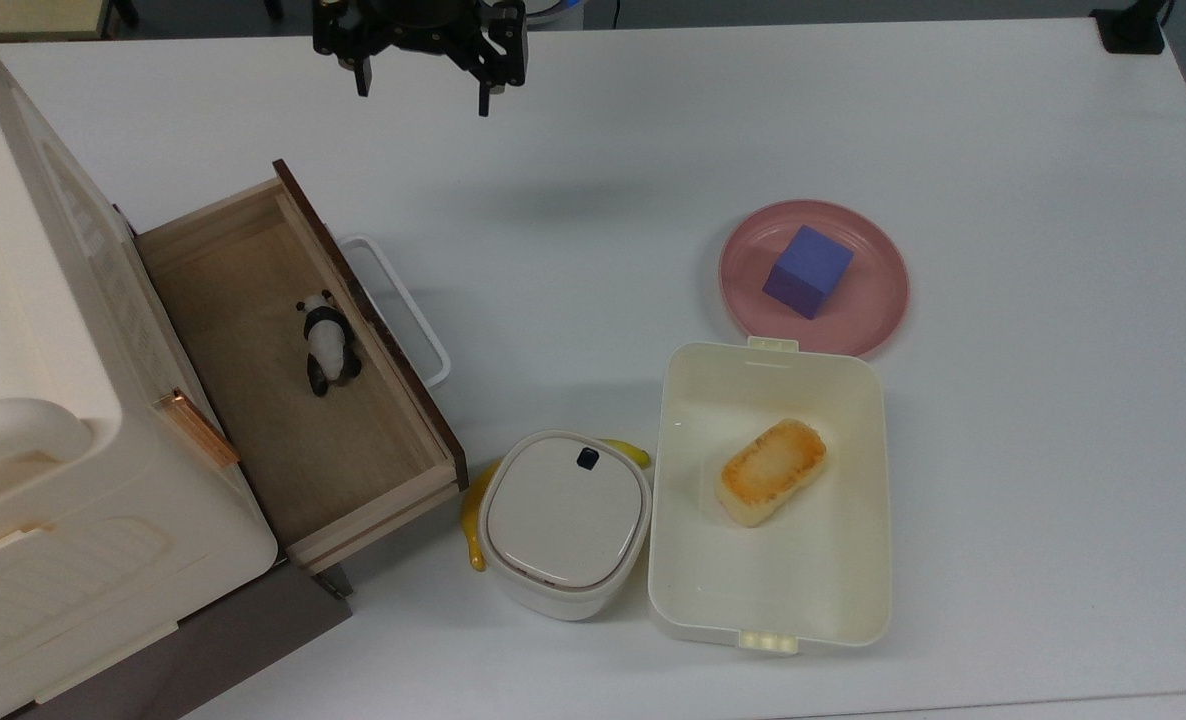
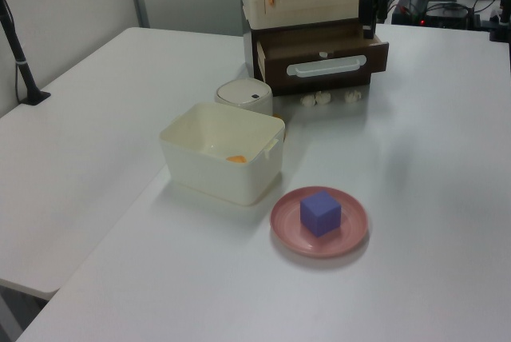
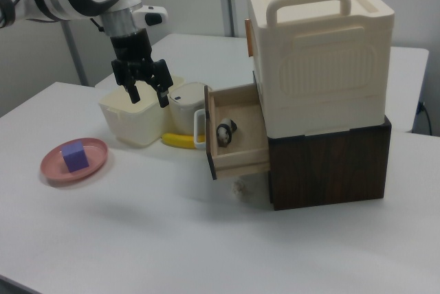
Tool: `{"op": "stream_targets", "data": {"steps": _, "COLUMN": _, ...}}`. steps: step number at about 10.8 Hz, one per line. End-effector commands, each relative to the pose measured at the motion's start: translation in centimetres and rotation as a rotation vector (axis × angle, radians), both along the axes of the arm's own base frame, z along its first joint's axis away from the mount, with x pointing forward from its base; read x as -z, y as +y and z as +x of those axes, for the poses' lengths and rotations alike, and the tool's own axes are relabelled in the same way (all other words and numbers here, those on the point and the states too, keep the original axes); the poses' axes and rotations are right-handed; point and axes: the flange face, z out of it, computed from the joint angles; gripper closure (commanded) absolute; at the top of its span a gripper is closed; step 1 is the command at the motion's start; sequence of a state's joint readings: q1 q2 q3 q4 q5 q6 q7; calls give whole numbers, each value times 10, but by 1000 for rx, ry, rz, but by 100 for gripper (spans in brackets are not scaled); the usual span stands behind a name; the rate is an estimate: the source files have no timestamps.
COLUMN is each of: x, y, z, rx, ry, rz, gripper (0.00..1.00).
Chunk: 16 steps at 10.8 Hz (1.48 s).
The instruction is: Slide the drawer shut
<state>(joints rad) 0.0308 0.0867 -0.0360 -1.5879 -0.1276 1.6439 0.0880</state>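
We see the banana point(image 1: 477, 520) beside the lidded pot point(image 1: 565, 521). The top view's left edge cuts off the cabinet point(image 1: 43, 400); its top edge crops the arm.

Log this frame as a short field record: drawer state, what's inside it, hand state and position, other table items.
drawer: pulled open, white handle free
inside: panda figure
hand: open, raised above the table, apart from the drawer
lunch box: open, holds a toasted bread piece
pink plate: holds a purple cube
lidded white container: banana beside it
task: not yet done
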Motion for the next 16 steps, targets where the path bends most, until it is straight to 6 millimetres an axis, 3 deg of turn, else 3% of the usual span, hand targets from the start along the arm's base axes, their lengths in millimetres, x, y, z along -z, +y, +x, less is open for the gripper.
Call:
{"op": "stream_targets", "data": {"steps": 1, "x": 0, "y": -3, "z": -6, "rx": 12, "ry": 0, "rz": 84, "gripper": 0}}
{"op": "stream_targets", "data": {"steps": 6, "x": 7, "y": 1, "z": -4, "rx": 20, "ry": 14, "rz": 106, "gripper": 2}}
{"op": "stream_targets", "data": {"steps": 7, "x": 14, "y": 3, "z": -4, "rx": 35, "ry": 25, "rz": 125, "gripper": 9}}
{"op": "stream_targets", "data": {"steps": 9, "x": 29, "y": 5, "z": -2, "rx": 80, "ry": 47, "rz": 139, "gripper": 40}}
{"op": "stream_targets", "data": {"steps": 11, "x": 65, "y": 3, "z": 16, "rx": 296, "ry": 22, "rz": 129, "gripper": 59}}
{"op": "stream_targets", "data": {"steps": 14, "x": 128, "y": -12, "z": 48, "rx": 587, "ry": -49, "rz": 73, "gripper": 60}}
{"op": "stream_targets", "data": {"steps": 16, "x": 154, "y": -25, "z": 64, "rx": 670, "ry": -125, "rz": 17, "gripper": 62}}
